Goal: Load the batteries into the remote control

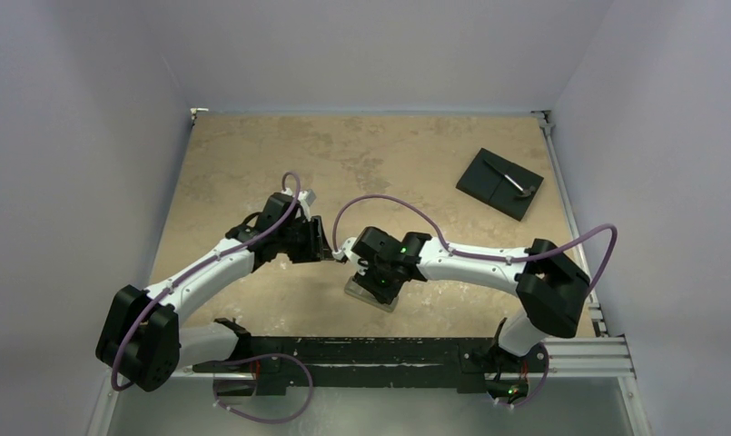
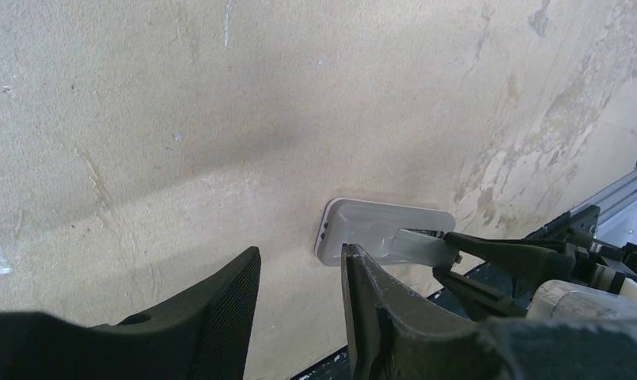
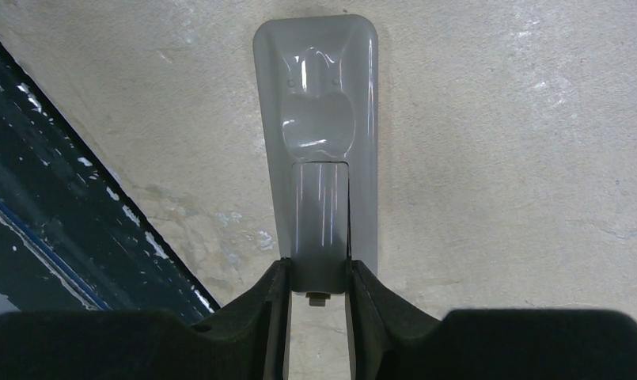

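Base rail: we are seeing the black rail (image 1: 361, 350) running along the near edge, with both arms bolted to it.
Left arm: the left arm (image 1: 207, 272) is reaching in toward the middle of the worktop (image 1: 252, 173).
Left jaws: they are standing apart with nothing between them, hanging over bare worktop just beside one end of the remote control (image 3: 364, 119). They are not touching it.
Right arm: the right arm (image 1: 470, 259) is bending in from the right, its wrist sitting directly over the remote control.
Right jaws: they are clamping the near end of the narrow grey cover strip (image 3: 321, 222), one on each long edge.
Cover strip: it is lying along the length of the remote control's back. In the left wrist view its gripped end is sitting raised off the grey shell.
Remote control: it is lying flat, grey back up, on the worktop just beyond the rail, about mid-width.
Batteries: we are not able to tell where they are from these views.
Black plate: the black plate (image 1: 488, 182) is sitting far right, well apart from both arms. A thin grey item (image 1: 508, 177) is lying on it, too small for us to identify.
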Robot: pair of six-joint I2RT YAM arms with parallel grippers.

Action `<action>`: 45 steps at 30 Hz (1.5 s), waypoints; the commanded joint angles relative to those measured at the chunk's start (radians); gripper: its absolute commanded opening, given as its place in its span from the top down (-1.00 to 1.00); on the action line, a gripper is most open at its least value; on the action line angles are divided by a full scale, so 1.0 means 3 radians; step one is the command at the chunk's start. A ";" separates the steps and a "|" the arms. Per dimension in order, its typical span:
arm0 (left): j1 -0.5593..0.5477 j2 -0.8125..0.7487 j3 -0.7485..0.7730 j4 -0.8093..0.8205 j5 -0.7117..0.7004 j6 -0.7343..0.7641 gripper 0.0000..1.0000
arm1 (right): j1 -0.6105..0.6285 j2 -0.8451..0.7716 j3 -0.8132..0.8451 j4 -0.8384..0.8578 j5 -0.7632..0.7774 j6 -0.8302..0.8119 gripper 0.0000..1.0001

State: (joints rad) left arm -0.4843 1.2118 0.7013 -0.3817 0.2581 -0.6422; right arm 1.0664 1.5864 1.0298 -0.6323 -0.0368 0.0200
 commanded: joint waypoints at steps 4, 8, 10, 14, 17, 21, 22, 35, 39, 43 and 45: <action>0.0039 0.0011 0.0119 0.0096 0.0050 0.0062 0.17 | -0.0001 0.0061 0.0065 0.0145 0.0008 -0.0051 0.78; 0.0044 0.0016 0.0122 0.0096 0.0051 0.0063 0.17 | -0.0001 0.0063 0.0061 0.0162 0.0020 -0.0051 0.60; 0.0045 0.0016 0.0127 0.0096 0.0058 0.0059 0.17 | -0.0001 0.0061 0.0060 0.0176 0.0030 -0.0049 0.54; 0.0045 0.0021 0.0127 0.0094 0.0060 0.0052 0.17 | -0.0001 0.0071 0.0060 0.0190 0.0047 -0.0051 0.43; 0.0045 0.0023 0.0127 0.0092 0.0065 0.0050 0.16 | -0.0001 0.0076 0.0060 0.0199 0.0044 -0.0051 0.36; 0.0045 0.0021 0.0132 0.0083 0.0067 0.0048 0.16 | -0.0001 0.0077 0.0069 0.0210 0.0038 -0.0051 0.28; 0.0045 0.0021 0.0136 0.0081 0.0065 0.0047 0.16 | -0.0001 0.0076 0.0074 0.0212 0.0041 -0.0049 0.26; 0.0045 0.0031 0.0137 0.0101 0.0091 0.0030 0.17 | -0.0001 0.0037 0.0085 0.0217 0.0073 -0.0051 0.02; 0.0045 0.0026 0.0132 0.0101 0.0091 0.0029 0.17 | -0.0001 -0.0010 0.0098 0.0207 0.0112 -0.0051 -0.05; 0.0045 0.0003 0.0129 0.0099 0.0091 0.0023 0.17 | -0.0001 -0.0104 0.0149 0.0158 0.0251 -0.0010 -0.12; 0.0045 -0.0002 0.0128 0.0100 0.0091 0.0021 0.17 | -0.0001 -0.0160 0.0166 0.0124 0.0296 0.0020 -0.15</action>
State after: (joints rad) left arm -0.4778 1.2182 0.7013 -0.3820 0.2729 -0.6426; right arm 1.0668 1.6009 1.0302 -0.5903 0.0040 0.0193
